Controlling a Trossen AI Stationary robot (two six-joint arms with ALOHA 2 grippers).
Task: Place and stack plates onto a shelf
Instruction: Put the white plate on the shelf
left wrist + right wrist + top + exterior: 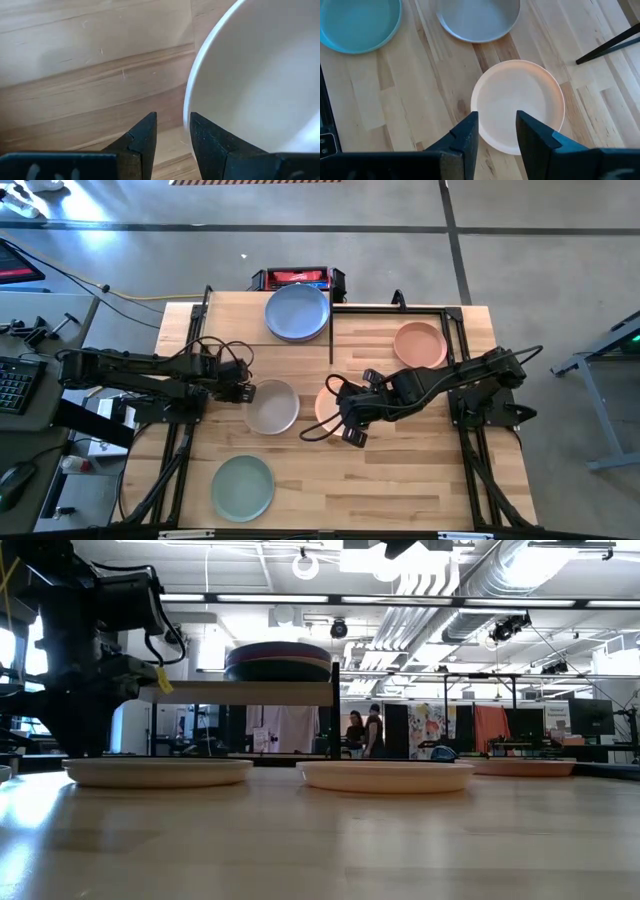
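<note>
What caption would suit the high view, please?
Both grippers open: left gripper beside the beige plate, right gripper over a peach plate.

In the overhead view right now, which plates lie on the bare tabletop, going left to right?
Sage green plate → beige plate → pale peach plate, partly under the right gripper → darker peach plate. The blue-topped stack on the shelf sits farther back and overlaps the beige plate's span, so it is left out.
</note>
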